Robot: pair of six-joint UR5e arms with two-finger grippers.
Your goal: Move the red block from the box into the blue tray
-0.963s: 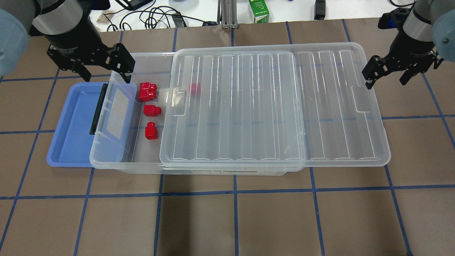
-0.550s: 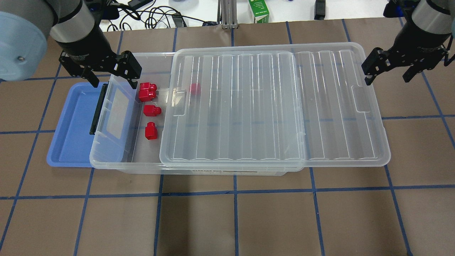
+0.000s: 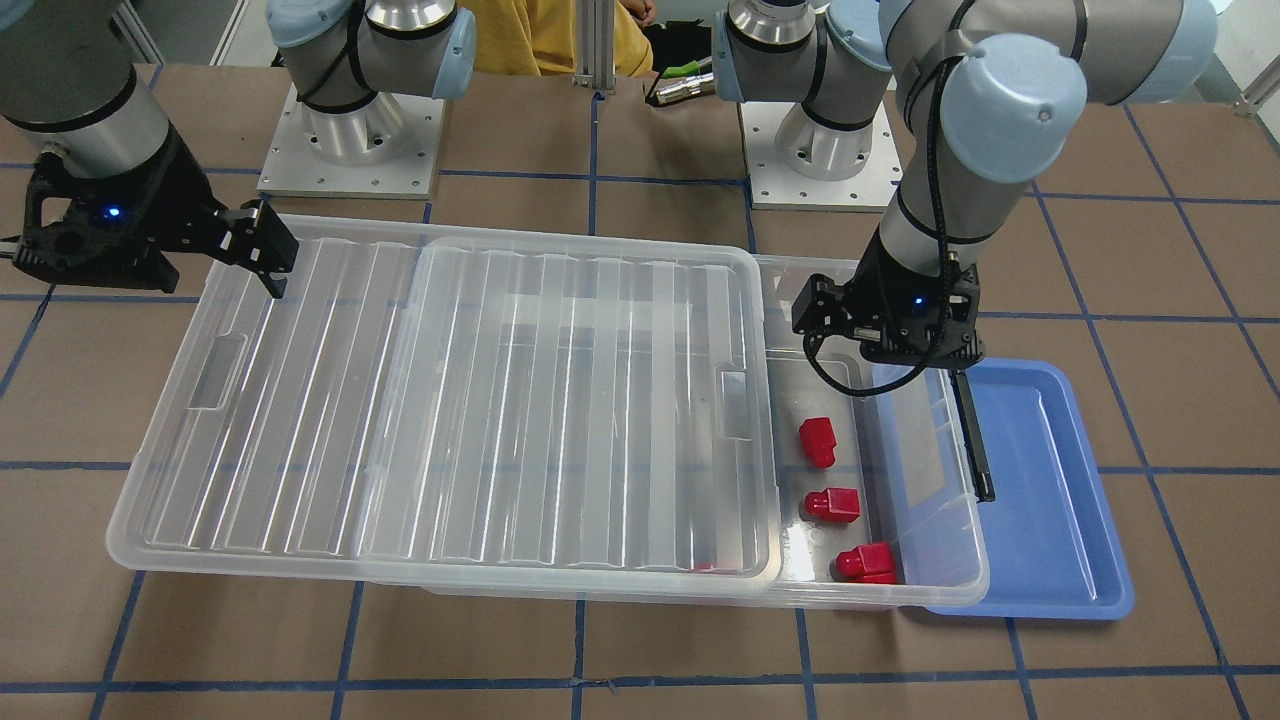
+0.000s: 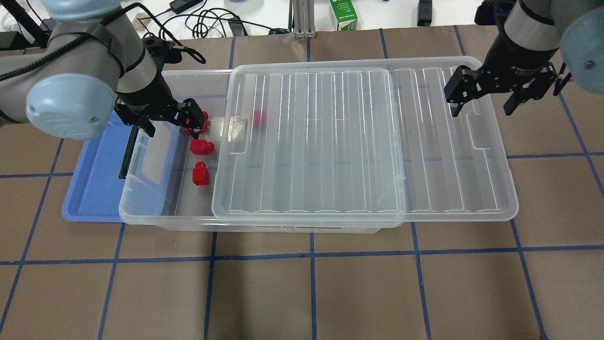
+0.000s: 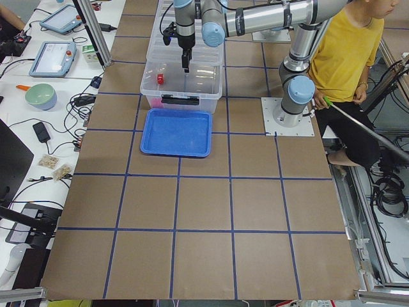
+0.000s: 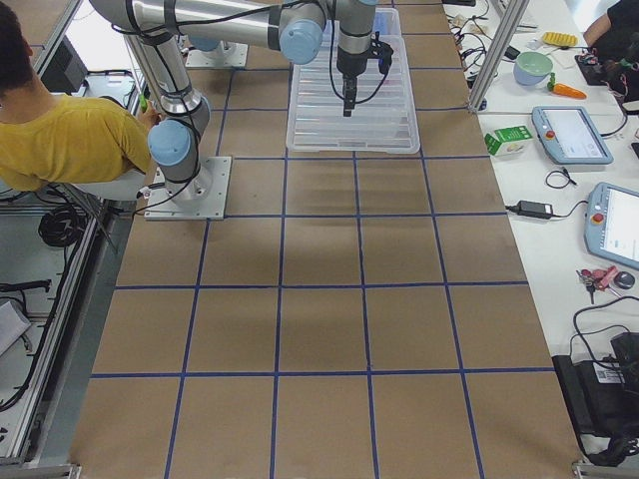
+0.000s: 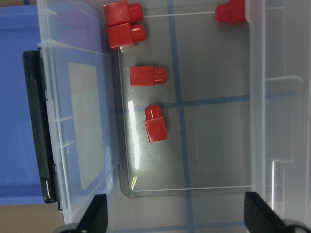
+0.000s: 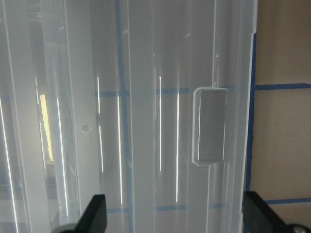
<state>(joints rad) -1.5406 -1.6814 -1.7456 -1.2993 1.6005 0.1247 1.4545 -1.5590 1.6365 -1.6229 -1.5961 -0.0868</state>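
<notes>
Several red blocks lie in the uncovered left end of the clear box [image 4: 141, 215]: one [image 4: 202, 147] in the middle and one [image 4: 200, 173] nearer me. One at the back is partly hidden by my left gripper, and one [image 4: 258, 117] sits under the ribbed lid [image 4: 358, 141]. The blue tray [image 4: 94, 179] lies beside the box's latch end, partly under its rim, with nothing in it. My left gripper [image 4: 167, 123] is open above the box's open end. In its wrist view the blocks [image 7: 148, 76] lie below, apart from the fingers. My right gripper [image 4: 483, 101] is open above the lid's right end.
The lid is slid to the right and overhangs the box's right end; its handle recess [image 8: 210, 125] shows below the right wrist. A green carton [image 4: 343, 14] and cables [image 4: 207, 21] lie beyond the table's back edge. A person in yellow [image 5: 348, 57] sits behind the robot.
My left gripper has moved down above the box's open end. My right gripper has moved left to above the lid's right end.
</notes>
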